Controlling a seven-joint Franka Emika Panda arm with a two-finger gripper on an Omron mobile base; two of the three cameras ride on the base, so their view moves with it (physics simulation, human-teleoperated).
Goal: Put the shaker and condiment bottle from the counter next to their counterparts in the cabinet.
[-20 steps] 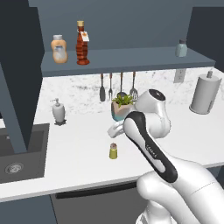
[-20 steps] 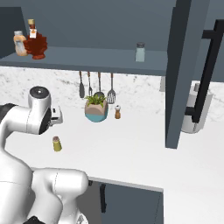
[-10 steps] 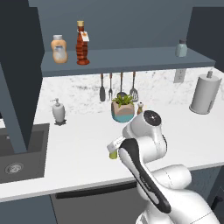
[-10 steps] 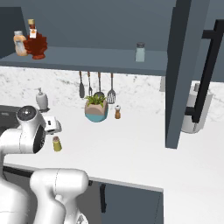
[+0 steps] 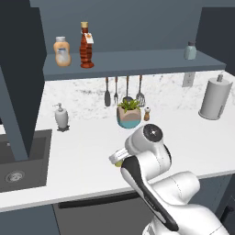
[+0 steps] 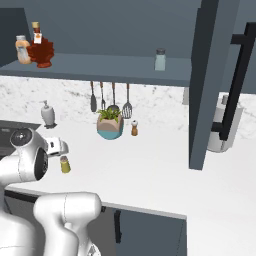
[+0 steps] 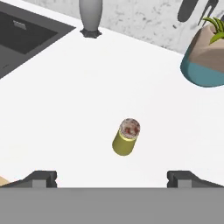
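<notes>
You have the white counter [image 5: 87, 151] stretching wide below the cabinet [image 5: 137, 62], whose open shelf runs along the far wall. At the left end of that shelf the condiment bottle [image 5: 85, 46] stands upright, just right of the squat orange bottle [image 5: 62, 51]; the pale grey-green shaker [image 5: 190, 50] sits well apart at the right end. At the counter's left is the dark sink [image 5: 20, 160], and at the far right the paper towel roll [image 5: 214, 97]. The potted plant [image 5: 129, 114] sits against the far wall under the hanging utensils [image 5: 123, 91], with the soap dispenser [image 5: 61, 117] to its left and the tiny pepper mill [image 5: 147, 114] just to its right. The yellow-olive shaker [image 7: 126, 136] stands upright on the near part of the counter. Your gripper [image 7: 112, 177] hangs above it with its jaws spread wide, holding nothing.
</notes>
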